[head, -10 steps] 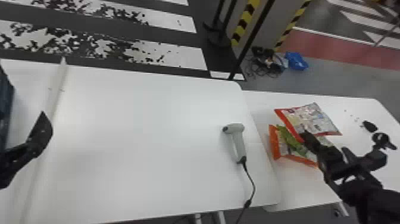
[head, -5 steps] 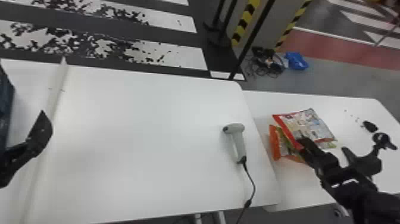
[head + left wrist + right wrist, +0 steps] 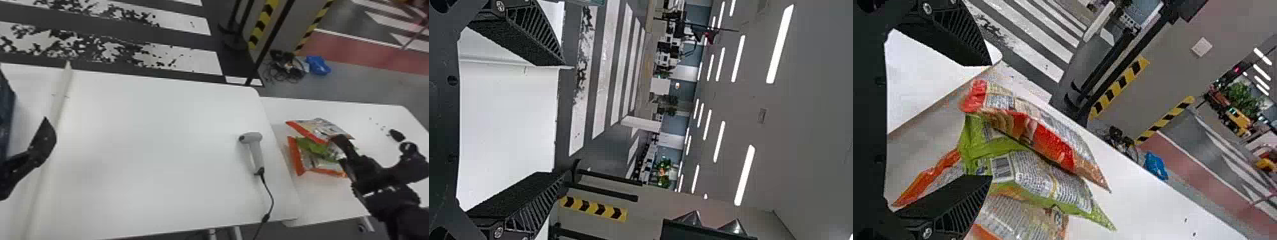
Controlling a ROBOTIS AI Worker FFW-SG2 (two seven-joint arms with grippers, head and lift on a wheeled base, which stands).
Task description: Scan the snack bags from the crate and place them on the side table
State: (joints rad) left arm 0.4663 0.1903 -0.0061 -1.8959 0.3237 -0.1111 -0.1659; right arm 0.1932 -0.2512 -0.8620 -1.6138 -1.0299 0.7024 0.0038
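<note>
We see three snack bags overlapping in a loose pile on the white side table (image 3: 319, 201). Uppermost lies the red-and-white plastic snack bag (image 3: 1048, 137); beneath it is the green plastic snack bag (image 3: 1028, 177) with pale printed panels and a barcode, and lowest comes the orange-edged, pale plastic snack bag (image 3: 1018, 217).

Our black right gripper (image 3: 367, 148) is over the side table at the pile, its two fingers spread wide and nothing clamped between them. In the head view one finger overlaps the bags' edge; we cannot tell whether it touches them.

Just beside the side table is the large white main table (image 3: 143, 143), its rounded edge running next to the pile. Near that edge we have the grey plastic handheld scanner (image 3: 255, 150), lying free of either gripper, with the thin black cable (image 3: 271, 198) trailing from its handle over the near edge.

At the main table's far left stands the dark blue crate (image 3: 5, 118), only partly in our head view; its contents we cannot make out. A long pale strip (image 3: 60, 92) lies between it and the open tabletop. Our black left gripper (image 3: 44, 140) is above this end, released, its fingers well apart and empty.

On the floor beyond the tables we see a bright blue item (image 3: 317, 65) beside a tangle of dark cables (image 3: 284, 68).
</note>
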